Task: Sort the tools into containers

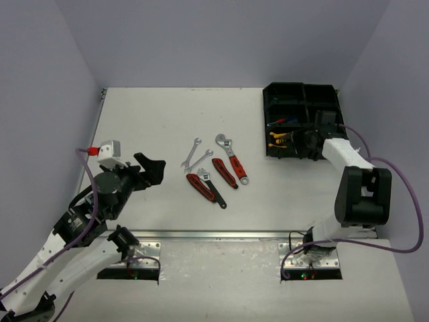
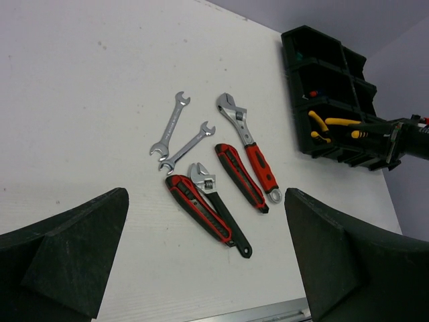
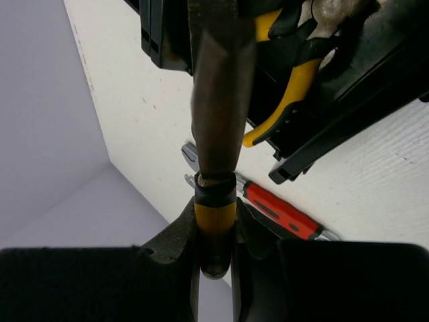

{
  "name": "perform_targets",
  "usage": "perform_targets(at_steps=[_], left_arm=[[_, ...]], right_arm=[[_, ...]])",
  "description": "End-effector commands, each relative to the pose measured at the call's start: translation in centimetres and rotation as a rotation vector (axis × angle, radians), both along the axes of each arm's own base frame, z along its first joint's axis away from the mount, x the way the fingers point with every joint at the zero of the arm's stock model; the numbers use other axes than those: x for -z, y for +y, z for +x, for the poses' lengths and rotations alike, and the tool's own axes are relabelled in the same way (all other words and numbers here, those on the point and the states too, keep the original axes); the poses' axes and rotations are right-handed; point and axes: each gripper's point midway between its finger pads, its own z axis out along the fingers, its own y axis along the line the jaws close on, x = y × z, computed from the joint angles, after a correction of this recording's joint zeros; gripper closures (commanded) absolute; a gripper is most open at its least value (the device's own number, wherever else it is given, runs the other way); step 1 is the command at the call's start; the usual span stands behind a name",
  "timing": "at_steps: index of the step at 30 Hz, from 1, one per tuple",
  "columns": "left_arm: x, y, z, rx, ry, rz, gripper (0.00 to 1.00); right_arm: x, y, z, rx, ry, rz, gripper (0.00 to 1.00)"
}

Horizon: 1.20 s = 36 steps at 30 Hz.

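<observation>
Top external — six loose tools [image 1: 224,173] left of tray [image 1: 265,121].

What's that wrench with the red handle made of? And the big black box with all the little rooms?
The red-handled wrench has a silver head that shines, so it looks like bare metal, probably steel. Its red grip is duller, likely plastic or rubber. The black box looks like moulded plastic: an even, slightly glossy black with thin walls.
</observation>
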Motion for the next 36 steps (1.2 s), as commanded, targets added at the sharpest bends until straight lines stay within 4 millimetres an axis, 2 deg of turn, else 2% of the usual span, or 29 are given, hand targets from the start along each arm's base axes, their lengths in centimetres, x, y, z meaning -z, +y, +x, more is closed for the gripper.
perform_targets(at_steps=[1, 2, 4, 6, 11, 12, 13, 15, 19, 22, 24, 26, 29, 32, 33, 34, 36], left_arm=[[-0.8, -0.2, 0.0, 0.012, -0.036, -0.016, 0.00], [-0.8, -0.2, 0.0, 0.012, -0.037, -0.017, 0.00], [-0.8, -0.2, 0.0, 0.014, -0.034, -0.015, 0.00], [-0.7, -0.3, 0.0, 0.017, -0.031, -0.014, 0.00], [-0.6, -0.3, 0.0, 0.017, -0.030, -0.013, 0.00], [-0.7, -0.3, 0.0, 0.019, -0.031, -0.014, 0.00], [-0.6, -0.4, 0.0, 0.021, -0.030, -0.014, 0.00], [-0.6, -0.4, 0.0, 0.023, -0.028, -0.013, 0.00], [-0.6, -0.5, 0.0, 0.024, -0.028, -0.013, 0.00], [-0.4, -0.5, 0.1, 0.024, -0.021, -0.008, 0.00], [-0.1, -0.5, 0.3, 0.016, -0.013, 0.000, 0.00], [0.6, -0.7, 0.7, 0.006, 0.020, 0.015, 0.00], [2.4, -1.6, 1.4, 0.002, 0.098, 0.039, 0.00], [5.3, -3.3, 2.2, 0.019, 0.213, 0.058, 0.00], [6.7, -4.1, 2.7, 0.028, 0.263, 0.079, 0.00], [7.0, -4.7, 2.7, 0.049, 0.281, 0.076, 0.00], [10.1, -7.3, 3.8, 0.108, 0.394, 0.115, 0.00]], right_arm=[[-2.5, -0.3, 2.6, 0.048, -0.046, 0.072, 0.99], [-2.5, -0.2, 2.7, 0.048, -0.041, 0.080, 0.99], [-2.6, -0.2, 2.7, 0.049, -0.042, 0.084, 0.86], [-2.7, -0.2, 2.8, 0.044, -0.048, 0.082, 0.78], [-3.6, 0.0, 3.5, 0.002, -0.077, 0.085, 0.74], [-3.8, 0.2, 3.7, -0.015, -0.086, 0.087, 0.63], [-4.0, 0.2, 3.8, -0.025, -0.093, 0.085, 0.56], [-4.4, 0.2, 4.0, -0.037, -0.107, 0.079, 0.48], [-4.6, 0.1, 4.0, -0.043, -0.115, 0.069, 0.45], [-5.3, -0.3, 4.0, -0.056, -0.120, 0.029, 0.34], [-6.2, -0.3, 4.1, -0.088, -0.144, 0.003, 0.30], [-8.0, 0.3, 4.3, -0.171, -0.201, -0.049, 0.25], [-11.0, 2.3, 3.8, -0.362, -0.310, -0.158, 0.19], [-12.5, 4.9, 1.8, -0.549, -0.372, -0.307, 0.14], [-12.6, 6.9, 0.7, -0.654, -0.404, -0.369, 0.13], [-12.6, 7.1, 0.0, -0.672, -0.401, -0.388, 0.12], [-10.9, 10.3, -3.8, -0.892, -0.430, -0.462, 0.01]])
